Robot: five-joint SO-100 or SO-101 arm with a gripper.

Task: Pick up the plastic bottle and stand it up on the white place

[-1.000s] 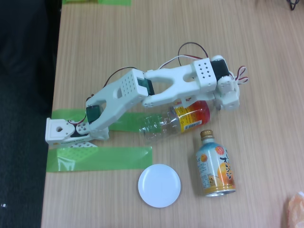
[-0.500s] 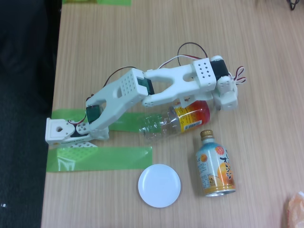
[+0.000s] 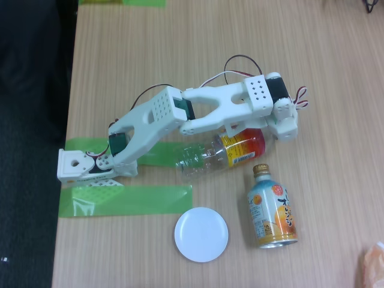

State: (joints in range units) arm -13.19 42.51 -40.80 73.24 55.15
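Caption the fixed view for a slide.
Gripper poised over the lying plastic bottle; white plate and metal bottle-can nearby.

Clear ribbed plastic bottle [image 3: 207,161], wood-grain table [image 3: 180,54]

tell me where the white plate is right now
In the fixed view the white plate lies near the bottom centre, below the lying plastic bottle, left of the orange can.

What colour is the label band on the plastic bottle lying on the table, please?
Yellow shading into red, on the plastic bottle in the fixed view.
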